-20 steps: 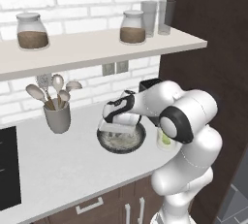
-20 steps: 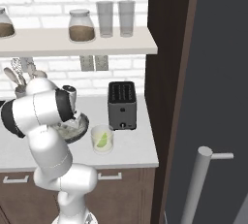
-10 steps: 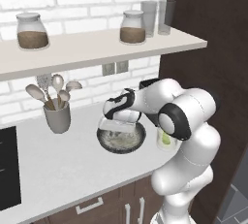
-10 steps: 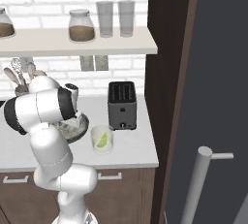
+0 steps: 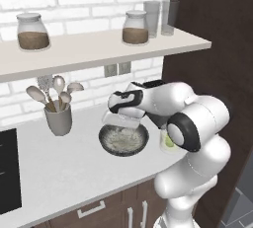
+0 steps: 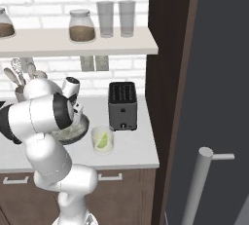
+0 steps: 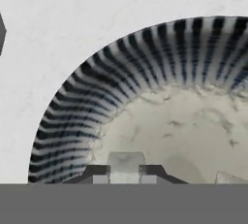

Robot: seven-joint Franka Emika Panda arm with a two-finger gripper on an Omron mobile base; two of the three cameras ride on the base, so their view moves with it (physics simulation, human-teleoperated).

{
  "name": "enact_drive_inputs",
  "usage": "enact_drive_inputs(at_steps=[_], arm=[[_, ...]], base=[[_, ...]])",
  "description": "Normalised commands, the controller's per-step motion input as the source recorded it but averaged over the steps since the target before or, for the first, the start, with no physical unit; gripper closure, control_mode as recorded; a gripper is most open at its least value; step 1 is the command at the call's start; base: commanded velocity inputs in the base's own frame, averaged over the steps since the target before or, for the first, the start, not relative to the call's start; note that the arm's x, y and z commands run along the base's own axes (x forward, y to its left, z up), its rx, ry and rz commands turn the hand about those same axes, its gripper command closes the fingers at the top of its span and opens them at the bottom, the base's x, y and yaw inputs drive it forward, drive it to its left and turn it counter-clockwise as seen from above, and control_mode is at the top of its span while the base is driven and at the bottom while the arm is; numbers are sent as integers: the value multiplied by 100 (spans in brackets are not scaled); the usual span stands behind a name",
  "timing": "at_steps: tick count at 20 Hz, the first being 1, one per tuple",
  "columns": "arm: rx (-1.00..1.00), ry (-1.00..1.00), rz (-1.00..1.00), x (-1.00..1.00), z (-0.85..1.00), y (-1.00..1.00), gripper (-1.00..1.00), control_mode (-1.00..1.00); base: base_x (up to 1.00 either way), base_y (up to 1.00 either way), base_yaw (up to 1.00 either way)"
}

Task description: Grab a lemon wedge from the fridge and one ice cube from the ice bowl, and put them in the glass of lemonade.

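Note:
The ice bowl point(image 5: 102, 141) point(image 6: 84, 125) sits on the counter, its striped dark rim point(image 7: 97, 97) curving around a pale speckled inside. My gripper point(image 5: 123, 119) point(image 7: 125, 177) hangs just over the bowl, shut on a pale ice cube point(image 7: 126, 162) held between its fingertips. Right of the bowl stands the glass of lemonade point(image 6: 102, 140) point(image 5: 168, 141) with the yellow-green lemon wedge point(image 6: 101, 142) inside it; my arm partly hides the glass in the left base view. The grey fridge point(image 6: 219, 73) fills the right side, its door swung open toward me.
A black toaster point(image 6: 122, 105) stands behind the glass. A grey cup of utensils point(image 5: 57, 118) stands left of the bowl. Jars point(image 5: 135, 27) and tall glasses point(image 5: 152, 18) line the shelf above. The fridge's bar handle point(image 6: 199, 185) juts out at lower right. Another ice cube point(image 7: 227, 177) lies in the bowl.
My hand has risen slightly above the bowl with the ice cube in its fingers. The glass and bowl have not moved.

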Motion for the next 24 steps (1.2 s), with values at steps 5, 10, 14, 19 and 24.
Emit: enact_drive_inputs(at_steps=[5,10,14,19,24], arm=[[3,-3,0,0,20,-14,100,-100],[3,-3,0,-3,10,-19,100,-100],[4,-10,-3,-17,3,-30,100,-100],[1,-5,-8,-49,28,-48,100,-100],[-6,0,-15,-86,36,-72,100,-100]], base=[[0,0,0],[0,0,0],[0,0,0],[0,0,0],[0,0,0]])
